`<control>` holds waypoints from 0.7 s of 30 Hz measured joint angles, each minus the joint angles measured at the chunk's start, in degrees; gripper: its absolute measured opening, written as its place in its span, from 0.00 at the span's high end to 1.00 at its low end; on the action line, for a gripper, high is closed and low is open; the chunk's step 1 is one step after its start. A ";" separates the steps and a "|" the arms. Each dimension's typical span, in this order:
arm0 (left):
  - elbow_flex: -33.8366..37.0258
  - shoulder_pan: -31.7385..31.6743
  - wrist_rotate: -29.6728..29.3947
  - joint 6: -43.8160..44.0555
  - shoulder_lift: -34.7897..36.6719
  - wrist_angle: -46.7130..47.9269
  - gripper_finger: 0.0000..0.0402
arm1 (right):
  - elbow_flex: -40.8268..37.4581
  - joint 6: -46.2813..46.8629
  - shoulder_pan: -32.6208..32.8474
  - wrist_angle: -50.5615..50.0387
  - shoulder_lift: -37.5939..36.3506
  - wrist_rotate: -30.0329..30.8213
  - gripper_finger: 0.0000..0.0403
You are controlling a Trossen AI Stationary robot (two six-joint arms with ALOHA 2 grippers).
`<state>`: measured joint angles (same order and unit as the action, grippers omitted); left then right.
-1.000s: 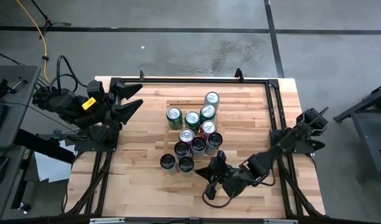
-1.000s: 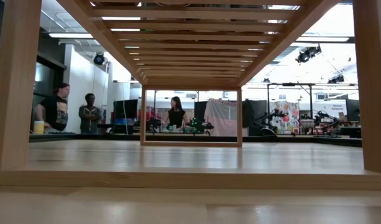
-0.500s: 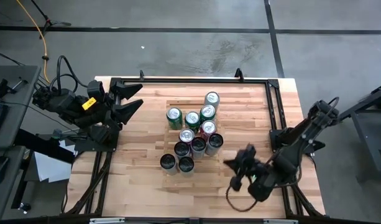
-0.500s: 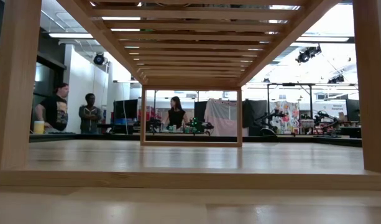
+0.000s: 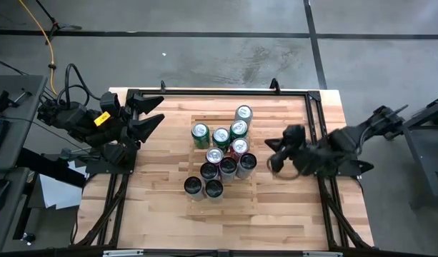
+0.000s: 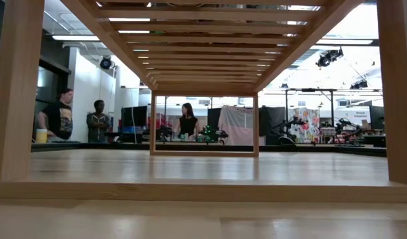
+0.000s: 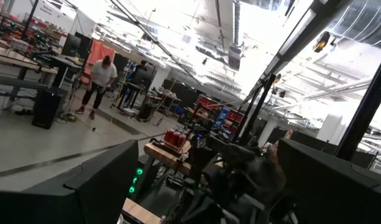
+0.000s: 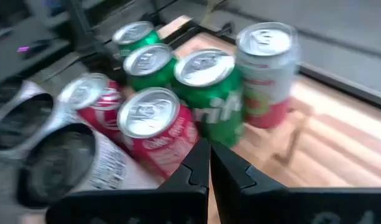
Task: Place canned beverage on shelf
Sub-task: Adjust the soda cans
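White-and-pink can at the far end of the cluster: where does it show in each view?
High view: the white-and-pink can stands at the cluster's far end, above centre.
Low view: not in it.
Left wrist view: not in it.
Right wrist view: upright at upper right.
Shared landmark: the green can right beside it, at centre in the right wrist view.

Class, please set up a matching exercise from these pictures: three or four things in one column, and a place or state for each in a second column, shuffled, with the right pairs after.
Things:
1. left gripper
2. right gripper
3. cans
4. shelf

Places or states:
A. clustered upright at the middle of the table
B. shut, empty, just right of the cans
C. open, at the table's left edge
D. slats seen from below in the low view

Pairs: 1-C, 2-B, 3-A, 4-D
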<state>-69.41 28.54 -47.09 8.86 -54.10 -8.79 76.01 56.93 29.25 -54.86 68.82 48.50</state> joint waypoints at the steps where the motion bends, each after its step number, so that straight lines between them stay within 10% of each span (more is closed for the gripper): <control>1: 0.00 0.01 0.00 0.00 0.01 -0.01 0.06 | 0.00 -2.15 -1.53 1.73 -0.84 -2.47 1.00; 21: 0.00 0.00 0.00 0.01 0.01 0.19 0.06 | 0.00 -13.74 -16.47 15.07 0.14 -33.68 1.00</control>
<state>-69.41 28.54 -47.09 8.87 -54.08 -8.60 76.01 43.19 12.78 -39.79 68.97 14.82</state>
